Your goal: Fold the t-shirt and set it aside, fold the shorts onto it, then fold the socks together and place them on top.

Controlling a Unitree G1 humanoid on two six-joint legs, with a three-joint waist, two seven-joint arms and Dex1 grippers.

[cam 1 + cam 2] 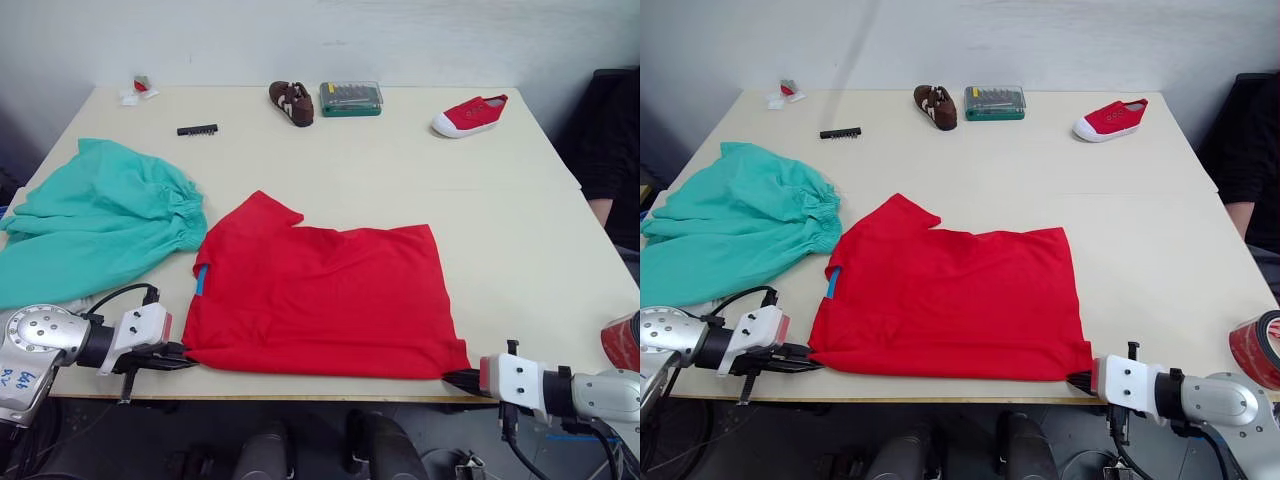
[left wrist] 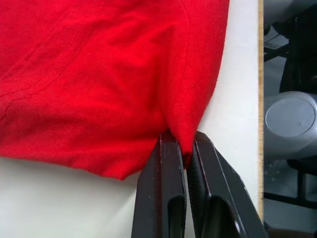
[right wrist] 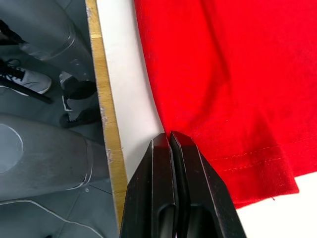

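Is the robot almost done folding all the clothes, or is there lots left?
Lots left. The t-shirt already looks folded partway into a rectangle, one sleeve sticking out. Right now the left end effector is shut on its near edge, and the right end effector is shut at the other near corner. The shorts lie rumpled and unfolded beside it.
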